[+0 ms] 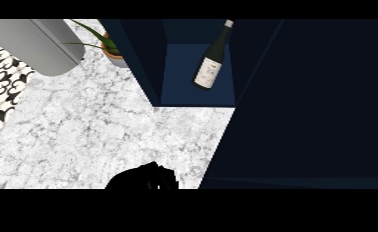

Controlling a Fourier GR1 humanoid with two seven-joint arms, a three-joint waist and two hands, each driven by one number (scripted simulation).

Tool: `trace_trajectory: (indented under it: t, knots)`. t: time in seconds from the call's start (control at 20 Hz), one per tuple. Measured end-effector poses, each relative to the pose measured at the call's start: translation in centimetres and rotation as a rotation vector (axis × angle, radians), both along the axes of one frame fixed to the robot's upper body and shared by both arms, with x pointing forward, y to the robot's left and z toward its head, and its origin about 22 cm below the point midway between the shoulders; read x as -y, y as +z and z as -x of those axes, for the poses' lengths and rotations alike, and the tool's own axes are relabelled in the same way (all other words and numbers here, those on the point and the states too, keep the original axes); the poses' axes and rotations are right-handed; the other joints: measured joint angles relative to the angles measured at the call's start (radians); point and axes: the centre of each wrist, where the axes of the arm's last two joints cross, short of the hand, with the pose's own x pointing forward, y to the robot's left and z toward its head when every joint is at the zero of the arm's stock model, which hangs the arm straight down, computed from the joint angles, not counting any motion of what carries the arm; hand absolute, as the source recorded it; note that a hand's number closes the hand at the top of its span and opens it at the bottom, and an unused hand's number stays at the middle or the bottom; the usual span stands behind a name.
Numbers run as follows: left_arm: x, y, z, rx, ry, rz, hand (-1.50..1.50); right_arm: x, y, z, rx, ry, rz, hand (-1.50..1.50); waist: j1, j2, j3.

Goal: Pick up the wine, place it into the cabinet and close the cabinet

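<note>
Far left edge: patterned black-and-white surface (pixel 10 83), cut off by the frame's left side, only a narrow strip showing.
Upper left: grey rounded object (pixel 46 43) lying across the marble counter (pixel 103 126); upper part cut by the top band, identity hard to make out.
Beside it: potted plant (pixel 108 45), green leaves fanning leftward, brown pot half hidden behind the cabinet's left wall.
Counter: white-grey marble, filling the left half down to the bottom band.
Lower middle: one black hand (pixel 144 178), only its upper part showing above the bottom band; too dark and cropped to tell which hand it is or whether the fingers are curled or straight; nothing seen in it; no forearm visible.
Centre top: cabinet (pixel 148 61), dark blue, open toward the viewer, interior floor a lighter blue.
Inside cabinet: wine (pixel 211 61), dark green bottle with pale label, resting within the compartment, leaning with its neck up and to the right, cap close to the top band; base near the middle of the cabinet floor.
Right half: cabinet door (pixel 303 106), very dark blue panel swung open, covering everything behind it and running off the right edge; whatever lies beneath or beyond it hidden.
Other hand: not seen anywhere.
</note>
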Motion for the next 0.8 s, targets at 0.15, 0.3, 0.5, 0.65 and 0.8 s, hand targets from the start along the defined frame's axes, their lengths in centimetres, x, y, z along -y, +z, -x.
trace_trajectory:
  t: [0.15, 0.3, 0.5, 0.65, 0.8]
  knots:
    - [-2.5, 0.2, 0.7, 0.003, -0.022, -0.005, 1.5, -1.0, -0.2, 0.2, -0.002, 0.076, 0.007, 1.5, 0.004, 0.0, -0.001]
    - [-4.5, 0.6, 0.8, 0.017, -0.026, -0.002, 1.5, -2.2, -0.8, 0.3, -0.046, 0.165, 0.006, 1.5, 0.006, 0.002, 0.0]
    - [-7.6, 0.9, 1.0, 0.034, -0.011, 0.008, 1.5, -4.1, -1.3, 0.8, -0.1, 0.266, 0.015, 1.5, 0.011, 0.004, 0.002]
    - [-10.5, 1.5, 1.3, 0.039, 0.009, 0.004, 1.5, -5.6, -1.3, 1.4, -0.111, 0.343, 0.022, 1.5, 0.016, 0.0, -0.001]
    - [-13.3, 1.9, 1.0, 0.053, 0.038, 0.002, 1.5, -7.9, -1.3, 1.6, -0.111, 0.403, 0.067, 1.5, 0.023, -0.003, -0.003]
